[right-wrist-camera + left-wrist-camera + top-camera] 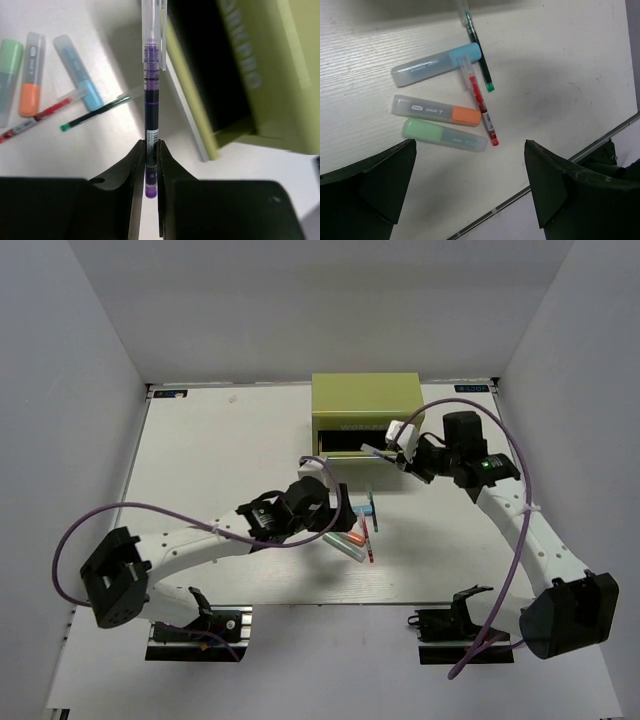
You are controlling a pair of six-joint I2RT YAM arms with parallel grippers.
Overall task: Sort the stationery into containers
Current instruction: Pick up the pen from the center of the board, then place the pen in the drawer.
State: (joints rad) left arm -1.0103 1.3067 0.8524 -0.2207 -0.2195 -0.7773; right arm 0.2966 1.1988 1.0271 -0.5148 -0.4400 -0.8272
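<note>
From above, the yellow-green chest [365, 400] stands at the far side of the desk [220, 450] with its lower drawer [342, 443] pulled open. The right tool [393, 454] hangs just in front of that drawer with the purple pen [377, 451] in it, while the left tool [328, 512] hovers over a small cluster of pens nearer the arms. The left wrist view shows its fingers spread wide apart around nothing. Below them on the desk lie a blue highlighter [437, 65], an orange highlighter [437, 110], a green highlighter [442, 134], a red pen [482, 110] and a dark pen [480, 55]. The right wrist view shows the right tool clamped on the purple pen, held upright beside the drawer's dark opening. The sorting looks barely begun: one pen is ready to drop in, five are left, and the drawer's inside is too dark to read.
</note>
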